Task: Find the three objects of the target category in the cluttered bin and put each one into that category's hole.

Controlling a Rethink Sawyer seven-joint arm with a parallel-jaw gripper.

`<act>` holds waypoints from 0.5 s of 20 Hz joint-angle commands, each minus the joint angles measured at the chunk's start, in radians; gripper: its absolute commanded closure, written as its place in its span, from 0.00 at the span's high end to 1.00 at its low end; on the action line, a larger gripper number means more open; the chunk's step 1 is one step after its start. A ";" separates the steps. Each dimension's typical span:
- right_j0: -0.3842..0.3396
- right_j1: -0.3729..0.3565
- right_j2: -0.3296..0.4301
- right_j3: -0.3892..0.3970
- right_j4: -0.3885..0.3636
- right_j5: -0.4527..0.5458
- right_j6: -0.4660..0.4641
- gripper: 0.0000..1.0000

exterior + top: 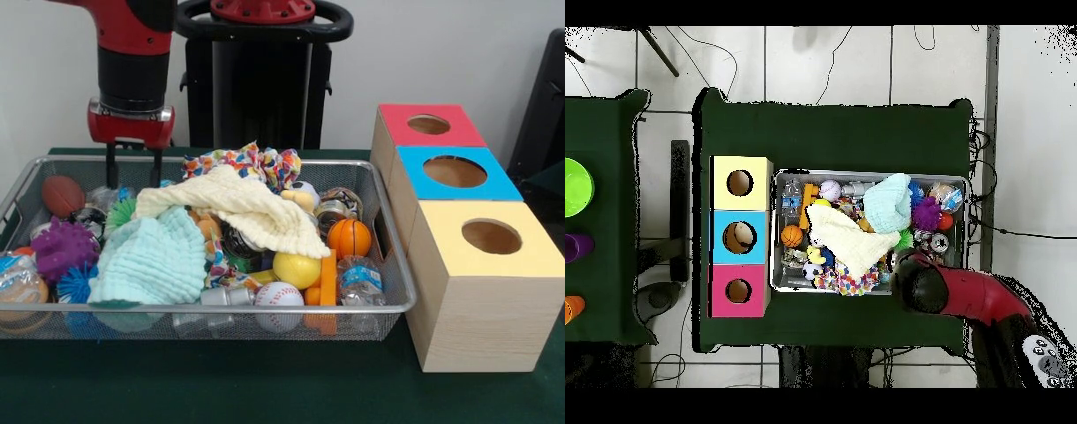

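At the bin's far left corner: the end effector (132, 165) is held above the clutter, its two fingers spread apart with nothing between them.
Cluttered bin (221, 312): it is seen on the green tabletop (221, 380), just beside the three holed boxes.
Target seen: one water bottle (360, 281) is seen at the near right corner, well apart from the end effector; another (18, 281) seems to lie at the near left.
Hidden risk: the third bottle may be concealed under the cream cloth (243, 210) or mint cloth (150, 261).
Grasp risk: cloth could be snagged, or the crinkly bottle squeezed out, since balls and cans are crowded against it.
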 commanded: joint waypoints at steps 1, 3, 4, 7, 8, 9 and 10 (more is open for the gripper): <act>-0.006 0.057 0.029 -0.033 -0.085 -0.070 0.035 1.00; -0.007 0.062 0.028 -0.039 -0.094 -0.073 0.035 1.00; -0.011 0.064 0.030 -0.040 -0.097 -0.074 0.036 1.00; -0.026 0.068 0.040 -0.045 -0.103 -0.066 0.030 1.00; -0.029 0.070 0.041 -0.048 -0.105 -0.066 0.029 1.00; -0.035 0.072 0.044 -0.051 -0.107 -0.064 0.026 1.00; -0.037 0.074 0.045 -0.054 -0.108 -0.060 0.023 1.00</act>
